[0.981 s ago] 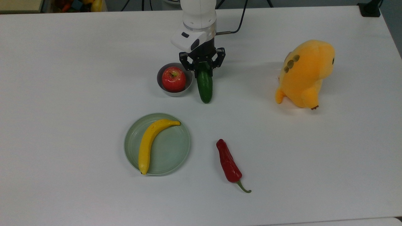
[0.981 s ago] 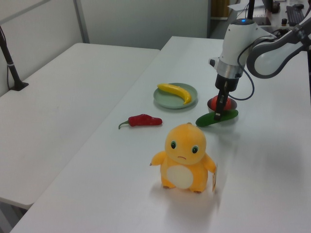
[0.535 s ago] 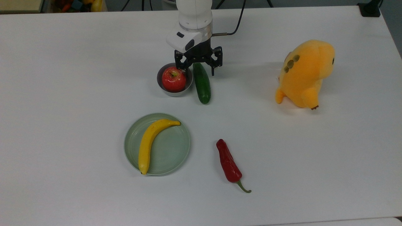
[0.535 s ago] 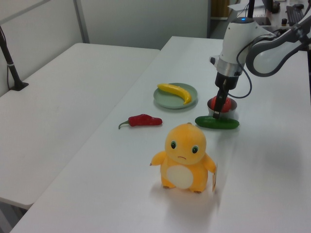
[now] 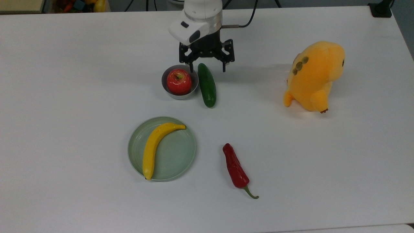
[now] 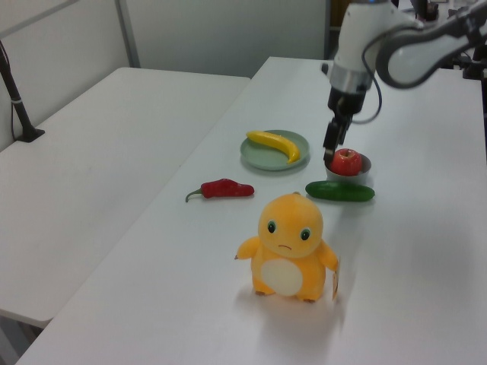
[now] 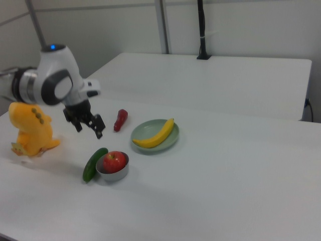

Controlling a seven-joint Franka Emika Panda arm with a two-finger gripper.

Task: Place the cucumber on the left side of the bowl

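Just above centre of the top view, the cucumber (image 5: 207, 85) lies flat on the table (image 5: 323, 161), touching the bowl (image 5: 180, 94) on the top view's right. The gripper (image 5: 207, 68) hangs above its far end, jaws spread and empty.

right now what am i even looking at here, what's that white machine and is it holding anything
The white machine is a robot arm; at its end is a black gripper with two jaws, standing open and holding nothing. Three cameras watch one white table: the top view looks down on it, the left view and right view look across from opposite sides. In the top view, a green cucumber lies flat just right of a small grey bowl with a red apple in it; whether they touch is unclear. Nearer the camera, a banana lies on a pale green plate, with a red chili pepper to its right. A yellow plush toy sits far right.
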